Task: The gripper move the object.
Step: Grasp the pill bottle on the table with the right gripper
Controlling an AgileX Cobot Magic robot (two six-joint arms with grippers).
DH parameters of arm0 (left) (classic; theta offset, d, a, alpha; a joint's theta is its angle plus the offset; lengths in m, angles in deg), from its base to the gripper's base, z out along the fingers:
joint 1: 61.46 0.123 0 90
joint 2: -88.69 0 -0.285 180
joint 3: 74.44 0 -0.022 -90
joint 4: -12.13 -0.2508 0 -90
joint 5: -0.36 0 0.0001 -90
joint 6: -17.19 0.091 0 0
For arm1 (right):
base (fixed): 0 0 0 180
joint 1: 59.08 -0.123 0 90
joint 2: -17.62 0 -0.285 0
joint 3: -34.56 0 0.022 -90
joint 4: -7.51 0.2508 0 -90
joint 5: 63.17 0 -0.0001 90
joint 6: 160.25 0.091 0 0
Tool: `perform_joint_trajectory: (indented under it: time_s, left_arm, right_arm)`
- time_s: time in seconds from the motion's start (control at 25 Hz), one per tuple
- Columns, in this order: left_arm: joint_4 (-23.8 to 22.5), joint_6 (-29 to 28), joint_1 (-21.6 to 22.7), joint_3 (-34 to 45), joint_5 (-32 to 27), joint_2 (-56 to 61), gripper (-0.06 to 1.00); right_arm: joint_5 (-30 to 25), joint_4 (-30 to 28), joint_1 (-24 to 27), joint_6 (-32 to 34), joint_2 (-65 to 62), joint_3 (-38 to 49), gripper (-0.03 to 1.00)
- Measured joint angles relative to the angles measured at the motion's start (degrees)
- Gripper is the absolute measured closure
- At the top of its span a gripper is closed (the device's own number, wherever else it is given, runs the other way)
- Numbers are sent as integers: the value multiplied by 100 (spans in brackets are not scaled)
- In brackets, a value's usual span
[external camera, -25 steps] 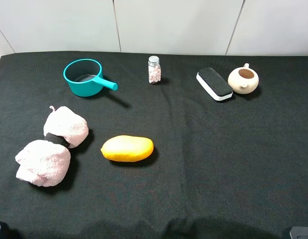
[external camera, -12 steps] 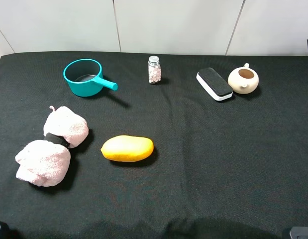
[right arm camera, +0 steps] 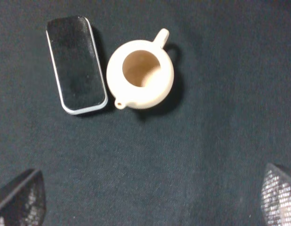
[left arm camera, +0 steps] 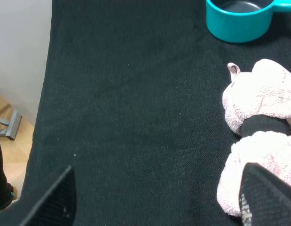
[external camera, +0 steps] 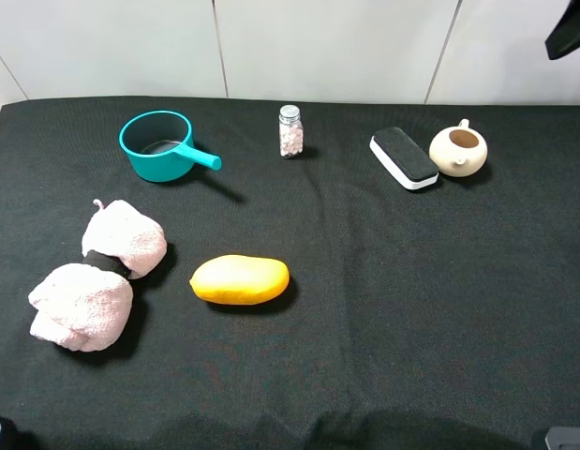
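A cream teapot [external camera: 458, 150] without a lid stands at the back right of the black cloth, next to a black board eraser [external camera: 404, 157]. The right wrist view looks down on the teapot [right arm camera: 140, 75] and the eraser [right arm camera: 76, 63]. My right gripper [right arm camera: 147, 202] is open and empty, high above them. Only a dark part of the right arm [external camera: 568, 33] shows in the exterior view's top right corner. My left gripper [left arm camera: 159, 202] is open and empty, high at the front left beside a pink rolled towel [left arm camera: 260, 136].
A teal pot with a handle [external camera: 158, 145] stands at the back left and a small bottle of pink pills [external camera: 290, 132] at the back middle. The pink towel [external camera: 97, 277] and a yellow mango [external camera: 240, 279] lie at the front left.
A dark part of the right arm has come into the exterior view's top right corner and grown larger. The objects on the cloth have not moved.
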State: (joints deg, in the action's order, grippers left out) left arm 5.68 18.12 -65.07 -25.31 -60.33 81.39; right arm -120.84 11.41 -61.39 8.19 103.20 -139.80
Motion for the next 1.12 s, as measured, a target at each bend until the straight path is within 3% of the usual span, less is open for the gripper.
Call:
perform_joint_trajectory:
  time_s: [0.44, 1.12]
  left_arm:
    - [0, 0, 0, 0, 0, 0, 18]
    - [0, 0, 0, 0, 0, 0, 18]
  right_arm:
    - [-350, 276, 0, -473, 1460, -1189, 27]
    - [-350, 605, 0, -941, 2860, -2082, 27]
